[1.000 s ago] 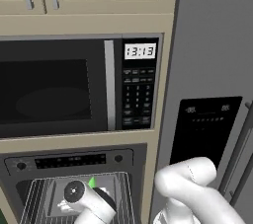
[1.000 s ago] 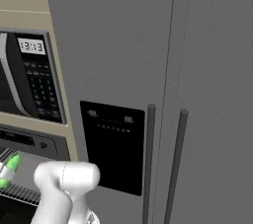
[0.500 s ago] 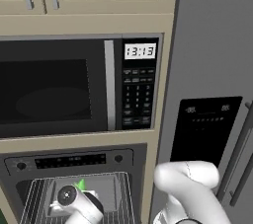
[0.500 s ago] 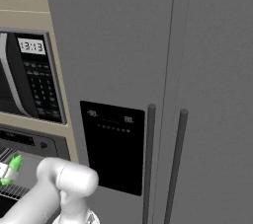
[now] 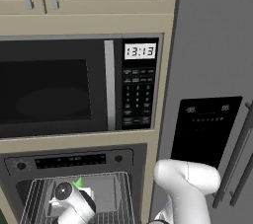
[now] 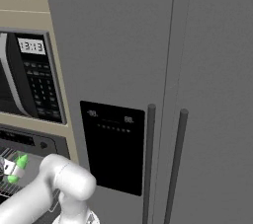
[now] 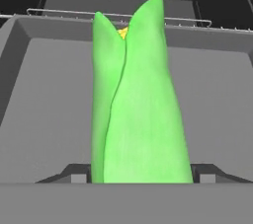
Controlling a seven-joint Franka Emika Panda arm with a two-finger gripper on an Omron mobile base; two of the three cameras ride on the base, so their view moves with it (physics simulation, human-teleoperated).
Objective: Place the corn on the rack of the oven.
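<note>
Grey tray (image 7: 44,94), seemingly on rack (image 5: 34,203)

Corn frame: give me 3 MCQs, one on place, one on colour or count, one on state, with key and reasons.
1. Where is the corn?
A. Inside the microwave
B. In the pincer, over a grey tray in the oven
C. Against the fridge door

2. What colour shows at the tip between the husk leaves?
A. Yellow
B. Red
C. Blue

3. What state is the oven in?
A. Shut
B. Open, rack pulled forward
C. Open, with no rack

Key: 1 B, the hand view has the cob rising from the pincer with the tray behind it. 2 A, a yellow spot sits between the two green points. 3 B, the left base view shows the rack wires below the control strip, with the arm over them.
</note>
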